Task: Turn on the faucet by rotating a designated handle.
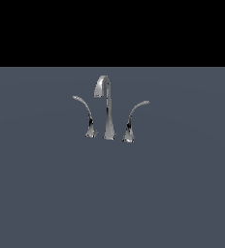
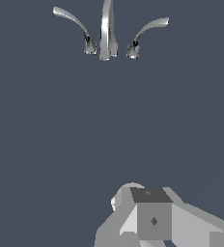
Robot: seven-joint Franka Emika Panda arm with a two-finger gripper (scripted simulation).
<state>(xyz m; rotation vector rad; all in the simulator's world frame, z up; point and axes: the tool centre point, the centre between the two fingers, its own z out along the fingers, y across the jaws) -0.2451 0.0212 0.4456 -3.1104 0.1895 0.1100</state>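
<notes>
Nearest the wrist camera: blocky pale-grey arm hardware with a dark square face bearing a small diamond mark. This is part of the robot's wrist or hand; the pincer's fingertips cannot be made out, so whether the pincer is released or clenched I cannot tell. Nothing is seen in its hold. The arm does not appear in the exterior view at all.

Worktop (image 1: 46, 193): flat, plain slate-blue, running back to a black band in the exterior view.

Faucet (image 1: 106, 109): shiny chrome set standing on the worktop, well apart from the arm hardware. Tall slim spout (image 1: 106, 104) in the middle, upright, hooked over at the top, flared at its foot. In the wrist view the spout's top is cut off by the frame edge.

Handle (image 1: 134, 118): thin chrome lever on a flared base, just beside the spout on the exterior view's right, shorter than the spout, tip sweeping out toward the exterior view's right. Seen also in the wrist view (image 2: 147, 31).

Twin lever (image 1: 85, 114): mirror shape on the spout's other side, tip curling to the exterior view's left.

All three bases stand close together in a row, apart from each other.
</notes>
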